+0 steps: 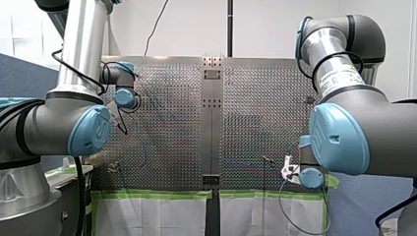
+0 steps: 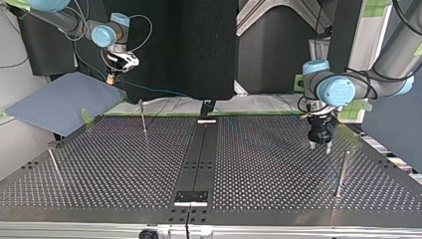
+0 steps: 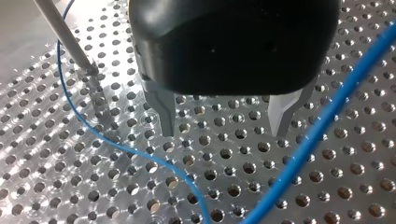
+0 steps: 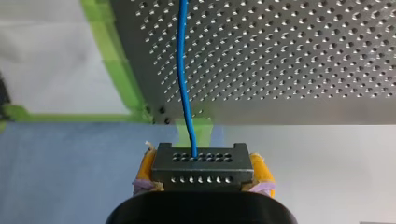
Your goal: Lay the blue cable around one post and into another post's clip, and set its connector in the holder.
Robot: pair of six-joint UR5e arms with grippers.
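Pads (image 4: pixel 146 169) of yellow on my right gripper (image 4: pixel 202 171) pinch the dark connector (image 4: pixel 201 161), held out past the edge of the perforated table (image 4: pixel 303 56). From it the blue cable (image 4: pixel 183 70) runs away over the holes. My left gripper (image 3: pixel 223 122) hangs above that table with its metal fingers (image 3: pixel 163 114) spread and empty. A thin stretch of cable curves past the foot of a post (image 3: pixel 60 32) just beside it, and a nearer stretch crosses at its other side.

You worked in a robotics lab. Signs noted: a perforated metal table (image 1: pixel 167 98) edged with green tape (image 1: pixel 152 194), the left arm (image 1: pixel 49 128) and the right arm (image 1: pixel 364 132) standing at its sides, plain white wall (image 1: pixel 275 24) behind, a black screen (image 2: pixel 199 45) across from them.
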